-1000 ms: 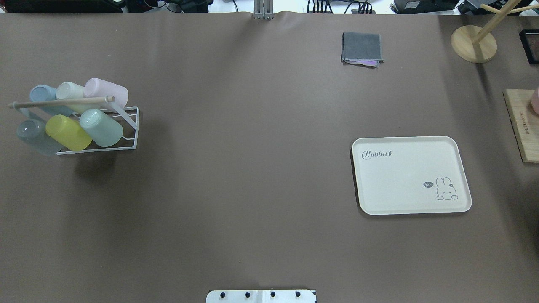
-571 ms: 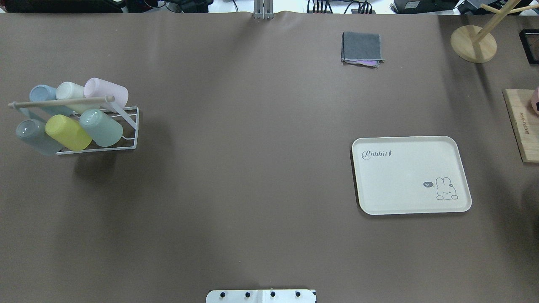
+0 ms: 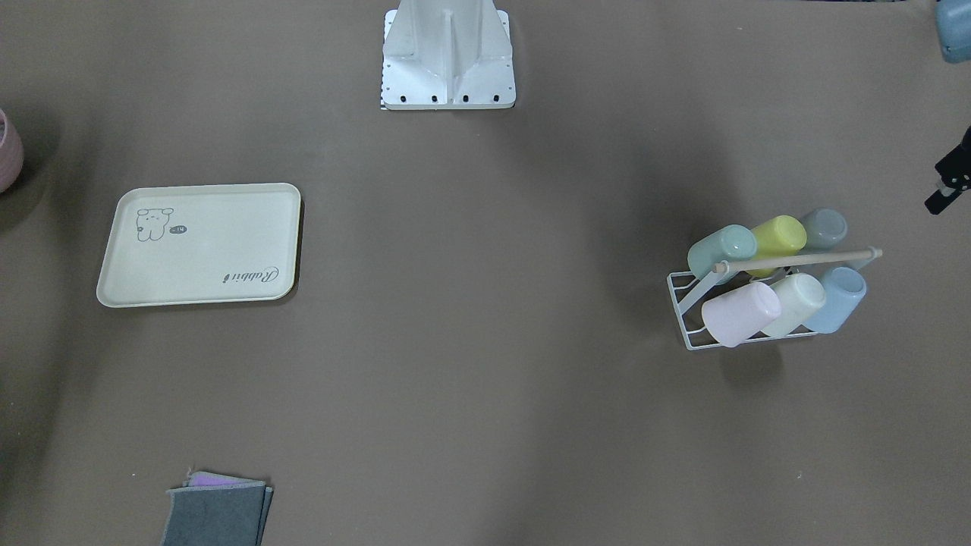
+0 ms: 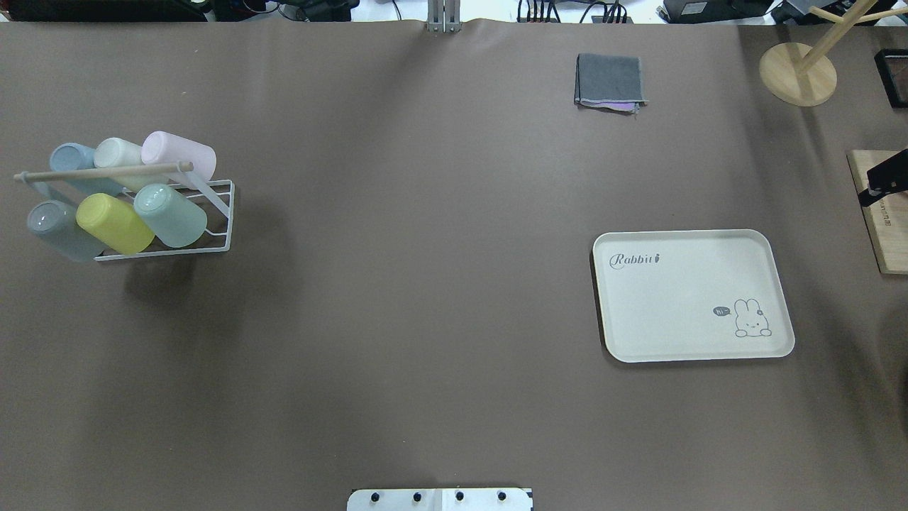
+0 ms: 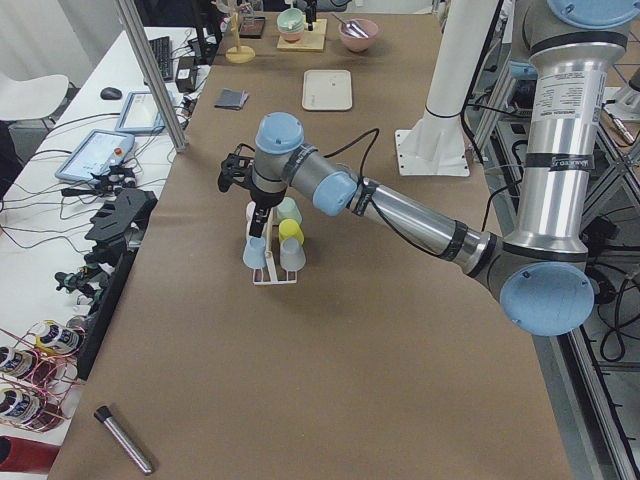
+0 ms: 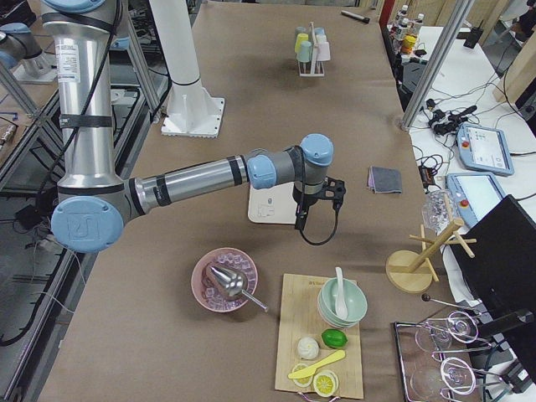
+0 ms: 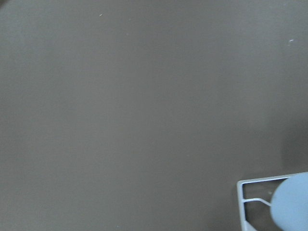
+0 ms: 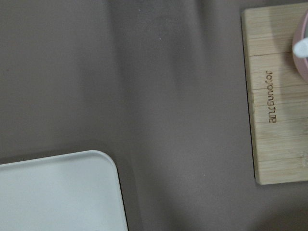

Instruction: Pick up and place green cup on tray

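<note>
Green cup (image 4: 170,215) is resting tilted in the wire rack (image 4: 221,213), well apart from the tray (image 4: 681,312); I am logging pick, carry and placement as outstanding, and am failing to tell whether left end effector (image 5: 257,228) or right end effector (image 6: 299,219) is apart or together.

The table (image 4: 425,298) is matt brown; the tray (image 4: 681,312) is cream, with grey "Rabbit" script at its 10 o'clock and a grey rabbit outline at its 4 o'clock in the overhead view; the green cup (image 4: 170,215) is pale mint; the yellow cup (image 4: 113,223) at its 9 o'clock is lime-yellow; the rack (image 4: 215,197) is white wire; the folded cloth (image 4: 610,78) is dark grey over purple.
</note>
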`<act>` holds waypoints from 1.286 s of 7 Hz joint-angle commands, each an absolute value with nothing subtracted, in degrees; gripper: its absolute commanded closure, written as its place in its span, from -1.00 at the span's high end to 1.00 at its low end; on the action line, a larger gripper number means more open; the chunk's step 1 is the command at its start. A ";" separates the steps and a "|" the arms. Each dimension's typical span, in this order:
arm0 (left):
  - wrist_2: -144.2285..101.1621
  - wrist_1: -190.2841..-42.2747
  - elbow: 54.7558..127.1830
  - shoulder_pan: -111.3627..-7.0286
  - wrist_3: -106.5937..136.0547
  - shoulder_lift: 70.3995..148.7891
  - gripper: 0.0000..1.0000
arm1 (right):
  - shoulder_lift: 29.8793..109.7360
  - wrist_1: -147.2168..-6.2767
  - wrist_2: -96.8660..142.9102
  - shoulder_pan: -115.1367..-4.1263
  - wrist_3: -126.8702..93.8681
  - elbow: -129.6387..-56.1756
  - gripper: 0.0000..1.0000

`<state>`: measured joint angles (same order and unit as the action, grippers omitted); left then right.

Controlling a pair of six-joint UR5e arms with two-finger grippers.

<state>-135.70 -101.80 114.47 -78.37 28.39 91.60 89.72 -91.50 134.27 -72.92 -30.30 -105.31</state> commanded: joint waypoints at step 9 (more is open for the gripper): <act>-103.50 -105.03 131.73 -48.02 72.24 87.91 0.96 | 89.04 -79.94 129.38 -59.68 -43.33 -98.39 0.96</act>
